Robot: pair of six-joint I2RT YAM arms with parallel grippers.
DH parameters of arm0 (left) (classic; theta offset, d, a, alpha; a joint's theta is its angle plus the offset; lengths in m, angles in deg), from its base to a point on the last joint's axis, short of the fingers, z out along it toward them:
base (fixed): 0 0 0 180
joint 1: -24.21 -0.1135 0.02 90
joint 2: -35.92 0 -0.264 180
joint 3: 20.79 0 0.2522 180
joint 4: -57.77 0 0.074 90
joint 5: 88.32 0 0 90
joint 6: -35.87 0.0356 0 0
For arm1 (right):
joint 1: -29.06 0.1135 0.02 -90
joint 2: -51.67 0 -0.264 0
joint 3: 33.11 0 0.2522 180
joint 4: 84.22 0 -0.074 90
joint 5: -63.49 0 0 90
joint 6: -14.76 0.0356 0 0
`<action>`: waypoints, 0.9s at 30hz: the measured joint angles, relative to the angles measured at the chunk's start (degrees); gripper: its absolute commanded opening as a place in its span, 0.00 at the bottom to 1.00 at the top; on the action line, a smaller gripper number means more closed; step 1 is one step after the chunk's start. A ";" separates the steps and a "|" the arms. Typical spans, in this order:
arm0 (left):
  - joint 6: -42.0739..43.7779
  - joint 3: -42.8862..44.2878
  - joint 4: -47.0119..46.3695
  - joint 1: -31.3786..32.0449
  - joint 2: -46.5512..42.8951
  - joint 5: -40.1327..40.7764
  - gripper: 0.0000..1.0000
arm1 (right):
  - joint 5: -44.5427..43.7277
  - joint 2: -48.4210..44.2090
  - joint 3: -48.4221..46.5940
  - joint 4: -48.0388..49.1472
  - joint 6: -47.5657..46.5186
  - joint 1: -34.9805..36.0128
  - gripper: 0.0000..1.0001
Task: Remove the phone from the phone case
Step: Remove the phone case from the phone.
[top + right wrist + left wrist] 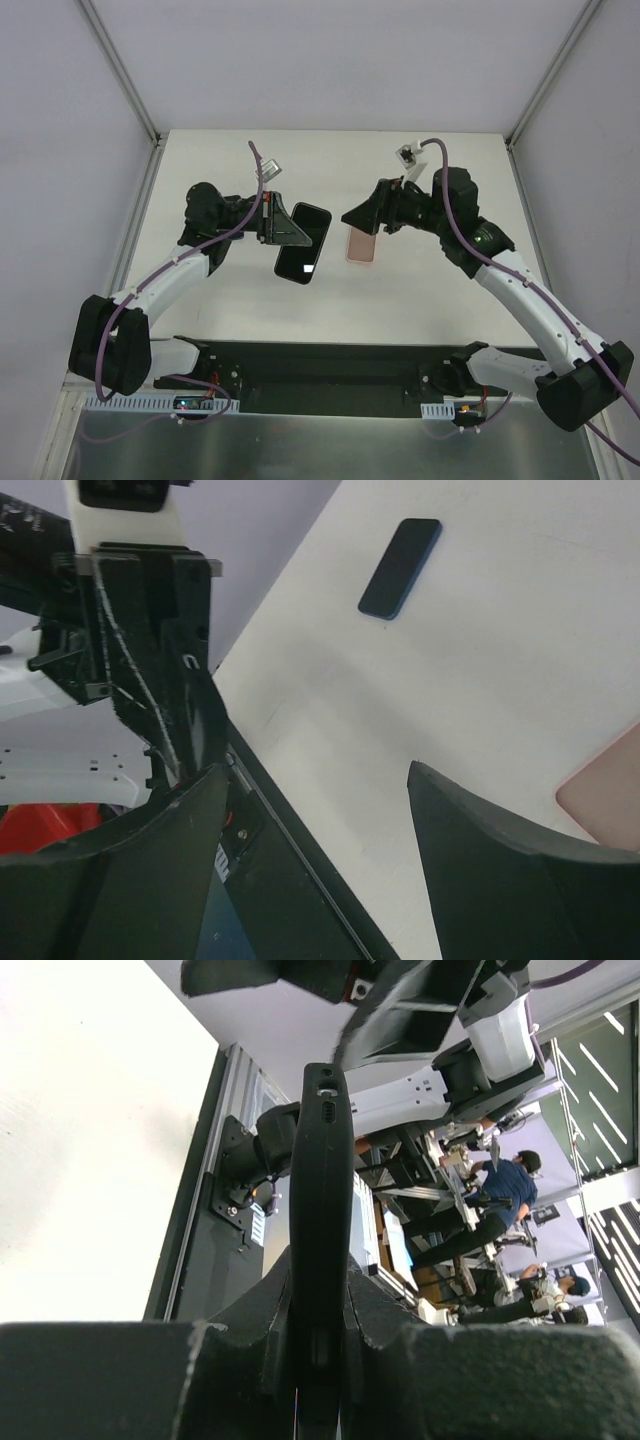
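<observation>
The left end effector (303, 238) is clamping the phone (306, 258) near the middle of one long side, a finger pressing on each broad face, and the black slab is jutting out sideways past the fingertips. From the left wrist the phone is showing edge-on, a narrow dark strip with a small slot and holes in it, running up between the two fingers (250, 1310) and hanging clear of the surface (430, 290). The right end effector (347, 216) is hovering just across from the left one, its tips pointing toward it, with its fingers (500, 870) spread wide and bare surface showing in the gap. The phone case (360, 244) is lying flat on the surface just below and beside the right end effector, outside the spread fingers, its pink corner peeking past one of them in the right wrist view. Whether it is touching that finger I cannot tell. Phone and phone case are apart, the phone held up well above the surface the case is lying on
</observation>
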 measured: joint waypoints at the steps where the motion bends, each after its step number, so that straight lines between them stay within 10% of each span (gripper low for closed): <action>1: 0.48 0.00 0.44 0.35 0.00 -0.07 0.00 | 0.94 0.04 -0.42 0.46 0.11 0.00 0.76; 13: 5.66 2.19 6.71 3.02 0.00 -0.46 0.00 | 14.73 9.97 -4.85 9.46 4.55 1.62 0.71; 22: 7.76 3.74 9.86 3.50 0.04 -0.44 0.00 | 21.75 12.24 -5.09 11.93 5.70 3.39 0.03; 27: 9.22 4.26 9.66 3.67 0.22 -0.92 0.00 | 23.23 12.22 -5.18 12.57 6.93 3.10 0.01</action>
